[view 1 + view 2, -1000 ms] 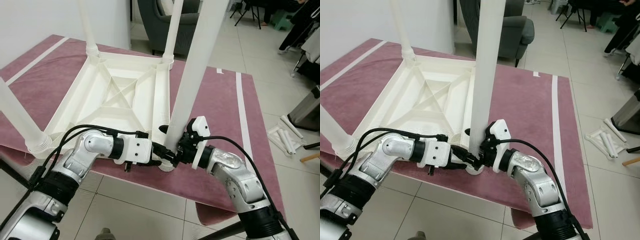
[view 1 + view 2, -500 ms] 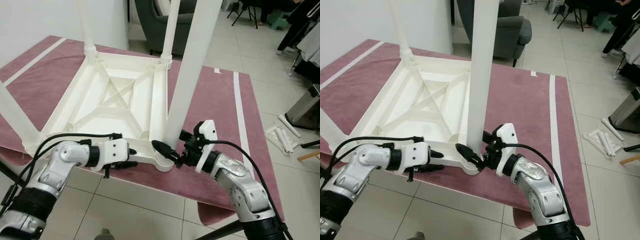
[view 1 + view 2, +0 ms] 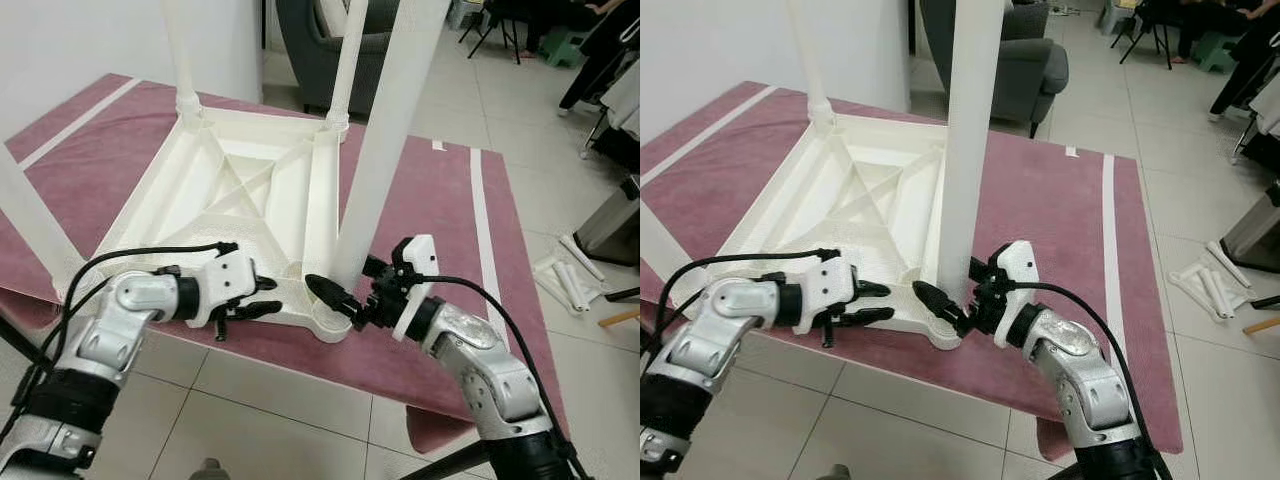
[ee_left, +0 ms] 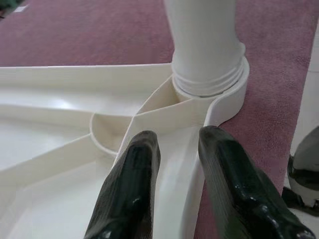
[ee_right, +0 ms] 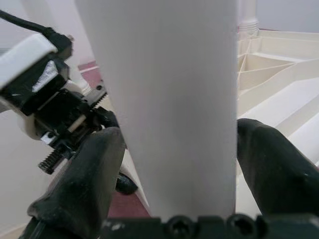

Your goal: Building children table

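A white plastic children's table [image 3: 250, 190] lies upside down on a maroon carpeted platform [image 3: 440, 210], its legs pointing up. My right gripper [image 3: 345, 297] is shut around the base of the near right leg [image 3: 385, 150], just above its socket. In the right wrist view that leg [image 5: 169, 99] sits between the two black fingers [image 5: 94, 169]. My left gripper [image 3: 262, 298] is open at the table's front rim, a short way left of that socket. In the left wrist view its fingers [image 4: 132, 194] stand either side of the rim rib, pointing at the leg's threaded base [image 4: 207, 59].
Three other legs stand at the far left [image 3: 180, 50], far right [image 3: 345, 60] and near left [image 3: 30, 220] corners. A grey armchair [image 3: 320, 40] is behind the platform. On the tiled floor to the right are a metal bin [image 3: 615, 215] and loose white parts [image 3: 570, 275].
My left gripper has drawn back leftward from the leg's base along the front rim. The right gripper stays around the leg. The camera has shifted slightly.
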